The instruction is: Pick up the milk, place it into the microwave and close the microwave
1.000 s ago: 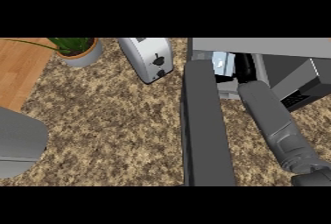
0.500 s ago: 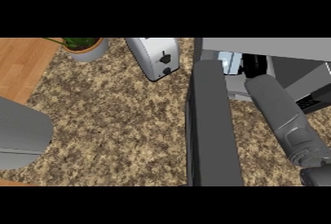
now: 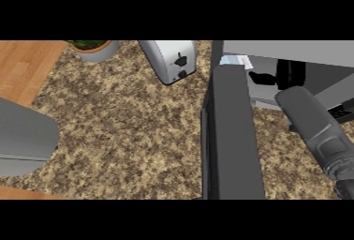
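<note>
Speckled brown stone counter (image 3: 131, 136), wood strip along its left edge. At the back: potted plant (image 3: 91, 48) and a silver toaster (image 3: 169, 60). Grey object at the left edge; left hand out of view.

Microwave (image 3: 290, 49) at upper right, door (image 3: 232, 136) swung wide open and seen edge-on as a dark slab running down the middle. Right forearm (image 3: 314, 124) reaching up into the cavity. Right hand (image 3: 266, 77) dark against the dark interior; a thumb or finger tip visible at the left, the rest hidden by the wrist and shadow. Fingers: released, clenched or grasping — cannot tell.

Milk (image 3: 233, 61): only a pale blue-white patch visible just inside the cavity mouth, up and to the left of the visible fingertip, close beside it. Contact between the two not resolvable. Identification as the carton tentative.

Progress, judged: pickup done, carton apparently inside the microwave, placing at or near its end. Left to do: confirm release, pull the arm clear of the cavity, swing the door shut. Door wide open, closing not started.

Risk noted: arm lies inside the door's swing path; must clear first.
</note>
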You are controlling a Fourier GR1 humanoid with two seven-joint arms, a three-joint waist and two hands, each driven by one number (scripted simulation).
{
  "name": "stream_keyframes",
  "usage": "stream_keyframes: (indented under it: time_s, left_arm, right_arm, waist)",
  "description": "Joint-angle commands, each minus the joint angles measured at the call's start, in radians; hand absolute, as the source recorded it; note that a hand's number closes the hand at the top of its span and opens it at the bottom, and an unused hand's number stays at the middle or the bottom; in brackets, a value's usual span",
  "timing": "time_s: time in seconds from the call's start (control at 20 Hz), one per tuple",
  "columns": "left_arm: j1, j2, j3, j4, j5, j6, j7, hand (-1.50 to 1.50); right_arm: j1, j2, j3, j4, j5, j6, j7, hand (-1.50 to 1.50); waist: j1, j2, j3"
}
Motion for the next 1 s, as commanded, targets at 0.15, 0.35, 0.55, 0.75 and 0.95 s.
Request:
stream_keyframes:
  time_s: [0.15,0.35,0.55,0.75,0.95]
  left_arm:
    - [-0.028,0.0,-0.017,0.03,-0.046,0.002,-0.008,-1.5]
    - [-0.056,0.023,-0.042,0.076,-0.069,-0.025,-0.004,-1.5]
    - [-0.044,0.023,-0.054,0.052,-0.063,-0.043,-0.004,-1.5]
    - [-0.069,0.02,-0.097,0.079,-0.07,-0.076,-0.021,-1.5]
    - [-0.094,0.03,-0.133,0.086,-0.071,-0.085,0.013,-1.5]
  right_arm:
    - [-0.016,0.018,0.016,-0.019,0.018,0.051,-0.062,-1.5]
    - [-0.035,0.04,0.008,-0.037,0.008,0.096,-0.102,-1.5]
    - [-0.036,0.062,-0.006,-0.033,-0.007,0.161,-0.127,-1.5]
    - [-0.023,0.072,-0.052,-0.047,-0.057,0.262,-0.18,-1.5]
    - [-0.061,0.081,-0.095,-0.052,-0.104,0.377,-0.183,-1.5]
  waist:
    - [0.002,-0.004,0.004]
    - [-0.007,0.001,0.004]
    - [0.003,-0.009,0.004]
    - [-0.018,-0.011,0.004]
    - [-0.041,-0.023,0.003]
